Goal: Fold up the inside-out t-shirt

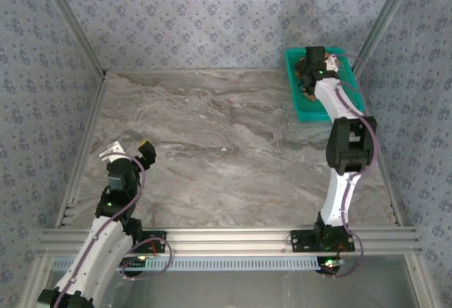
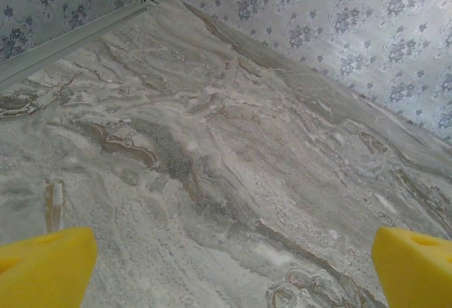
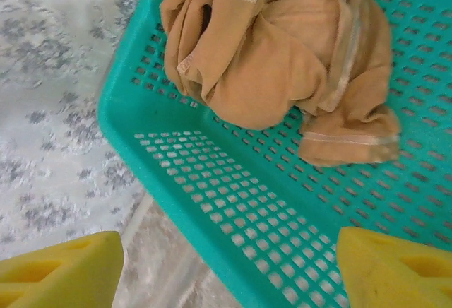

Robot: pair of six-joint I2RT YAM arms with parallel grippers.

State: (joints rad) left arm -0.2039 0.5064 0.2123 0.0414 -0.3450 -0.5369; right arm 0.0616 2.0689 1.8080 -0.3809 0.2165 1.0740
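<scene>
The inside-out t-shirt (image 3: 282, 61) lies crumpled in a tan heap inside the teal basket (image 3: 212, 202), its stitched hems showing. My right gripper (image 3: 229, 269) hovers over the basket's left side, jaws wide apart, the cloth a little beyond the yellow fingertips (image 3: 63, 269) and nothing between them. From above, the right gripper (image 1: 311, 64) reaches over the basket (image 1: 300, 107) at the back right, where a bit of the t-shirt (image 1: 305, 80) peeks out under it. My left gripper (image 1: 127, 152) stands open over bare marble at the front left, as the left gripper (image 2: 233, 265) in its wrist view confirms.
The marble tabletop (image 1: 226, 145) is walled by patterned panels on three sides, with an aluminium rail (image 1: 226, 241) along the near edge. The basket sits tight against the back right corner.
</scene>
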